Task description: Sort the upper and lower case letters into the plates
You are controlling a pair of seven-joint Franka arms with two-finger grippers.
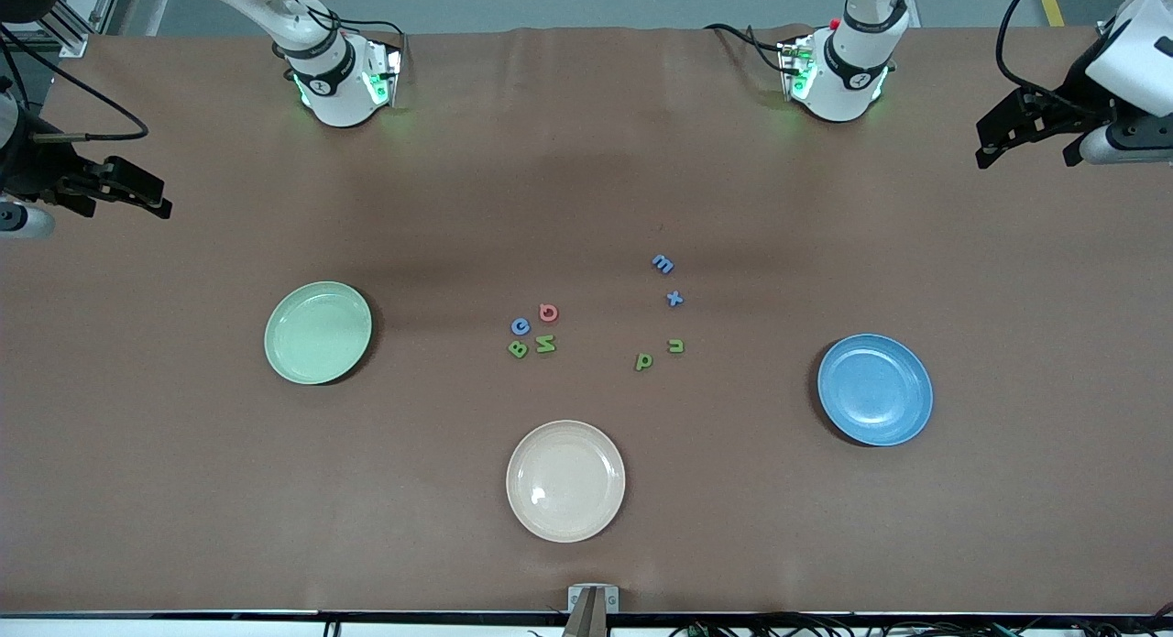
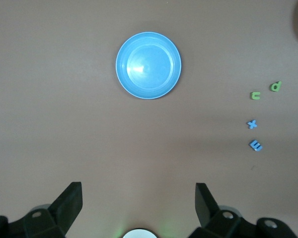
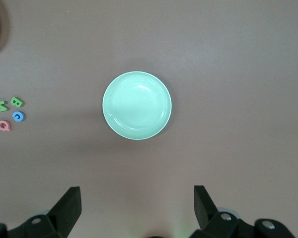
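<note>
Two groups of foam letters lie mid-table. Capitals: red round one (image 1: 548, 313), blue O (image 1: 520, 325), green B (image 1: 518, 348), green N (image 1: 546, 345). Small ones: blue m (image 1: 663, 264), blue x (image 1: 674, 298), green n (image 1: 676, 346), green p (image 1: 644, 361). The light green plate (image 1: 318, 333) lies toward the right arm's end and the blue plate (image 1: 875, 389) toward the left arm's end; both are empty. My right gripper (image 1: 154, 200) is open and empty, up over the table's end. My left gripper (image 1: 1025, 151) is open and empty over the other end. Both arms wait.
A cream-beige plate (image 1: 565, 480) lies empty nearer the front camera than the letters. The left wrist view shows the blue plate (image 2: 148, 65) and the small letters (image 2: 256, 95). The right wrist view shows the green plate (image 3: 137, 105) and the capitals (image 3: 17, 102).
</note>
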